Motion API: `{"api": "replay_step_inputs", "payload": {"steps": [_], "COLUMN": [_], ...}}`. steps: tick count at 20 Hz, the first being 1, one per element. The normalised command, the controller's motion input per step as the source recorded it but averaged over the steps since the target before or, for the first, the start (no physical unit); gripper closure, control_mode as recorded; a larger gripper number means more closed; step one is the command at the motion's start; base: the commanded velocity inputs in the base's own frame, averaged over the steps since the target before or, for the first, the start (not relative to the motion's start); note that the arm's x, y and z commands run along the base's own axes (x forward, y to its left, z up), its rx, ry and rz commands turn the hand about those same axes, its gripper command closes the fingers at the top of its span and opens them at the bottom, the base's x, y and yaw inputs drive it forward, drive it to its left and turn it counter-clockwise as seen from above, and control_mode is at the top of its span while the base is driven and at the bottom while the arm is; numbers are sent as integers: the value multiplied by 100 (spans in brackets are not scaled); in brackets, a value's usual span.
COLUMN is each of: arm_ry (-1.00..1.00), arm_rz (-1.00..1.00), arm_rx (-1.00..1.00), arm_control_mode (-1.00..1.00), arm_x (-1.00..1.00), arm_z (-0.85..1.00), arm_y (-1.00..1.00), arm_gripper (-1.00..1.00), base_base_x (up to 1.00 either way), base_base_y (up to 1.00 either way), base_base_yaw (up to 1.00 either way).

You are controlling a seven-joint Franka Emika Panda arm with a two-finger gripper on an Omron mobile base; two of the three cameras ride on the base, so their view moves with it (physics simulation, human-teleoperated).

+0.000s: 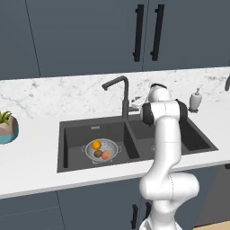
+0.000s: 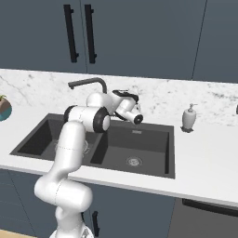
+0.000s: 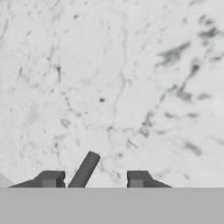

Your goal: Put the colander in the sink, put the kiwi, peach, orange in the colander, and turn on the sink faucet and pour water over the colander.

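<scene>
Colander (image 1: 102, 150) sits in the left basin of the sink (image 1: 72, 161) with orange (image 1: 96, 144), kiwi (image 1: 98, 153) and peach (image 1: 106, 155) inside. No water yet. Over at the faucet (image 1: 120, 92), the gripper (image 3: 92, 179) has its jaws part-spread around the lever (image 3: 84, 170), not clearly pinching.

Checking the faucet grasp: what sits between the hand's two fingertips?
In the hand view, the sink faucet's dark lever rises between the fingertips, nearer the left one, marble behind.

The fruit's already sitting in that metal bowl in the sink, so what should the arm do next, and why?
Probably nudge the faucet lever to start the water: the lever sits between the gripper's fingertips, the kiwi, peach and orange already lie in the colander, and no stream shows.
</scene>
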Motion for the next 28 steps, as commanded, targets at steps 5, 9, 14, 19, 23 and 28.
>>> {"api": "replay_step_inputs", "payload": {"steps": [5, 9, 14, 19, 23, 28], "arm_ry": [1, 1, 1, 2, 3, 3], "arm_rz": [-8, -12, -12, -9, -7, -5], "arm_rx": [0, 0, 0, 0, 0, 0], "arm_control_mode": [-100, -100, -100, -100, -100, -100], "arm_x": [39, 29, 24, 24, 22, 19], "arm_z": [-3, -5, -11, -13, -16, -17], "arm_y": [-31, -49, -62, -74, -81, -90], "arm_gripper": [100, 100, 100, 100, 100, 100], "base_base_x": [0, 0, 0, 0, 0, 0], "base_base_y": [0, 0, 0, 0, 0, 0], "base_base_yaw": [0, 0, 0, 0, 0, 0]}}
